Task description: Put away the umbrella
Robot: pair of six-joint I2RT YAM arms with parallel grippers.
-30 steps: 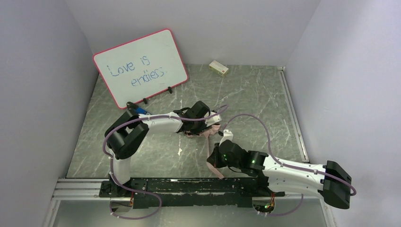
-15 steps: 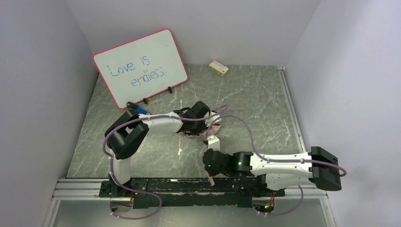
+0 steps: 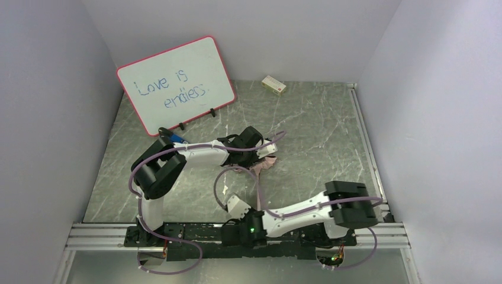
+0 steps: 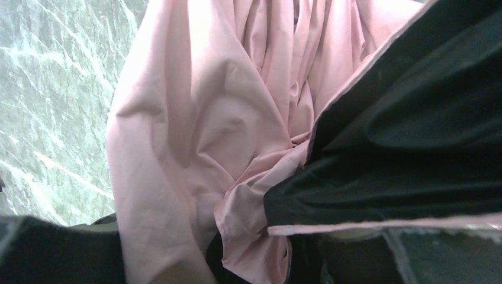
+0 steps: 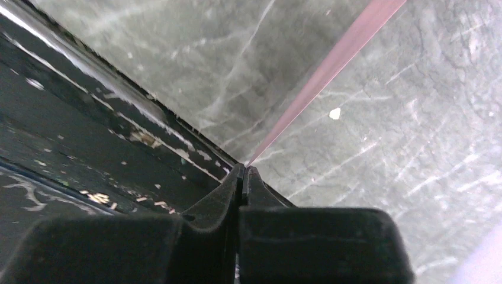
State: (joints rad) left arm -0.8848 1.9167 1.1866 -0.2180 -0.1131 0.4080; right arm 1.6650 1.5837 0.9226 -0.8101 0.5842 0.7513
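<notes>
- The right gripper (image 5: 244,168) has its fingers pressed together, pinching the end of the pink strap (image 5: 331,65) just past the black rail (image 5: 71,136).
- From the pinch, the strap runs straight and taut ahead of the fingertips, slanting to one side.
- The umbrella (image 3: 267,163) lies well beyond this hand, out on the table (image 3: 319,130). The left gripper (image 3: 258,155) is far nearer, sitting on the umbrella and clamped on bunched canopy (image 4: 195,118).
- The umbrella is a loose, crumpled bundle with pale pink folds and black lining showing. Its long axis is hard to read.
</notes>
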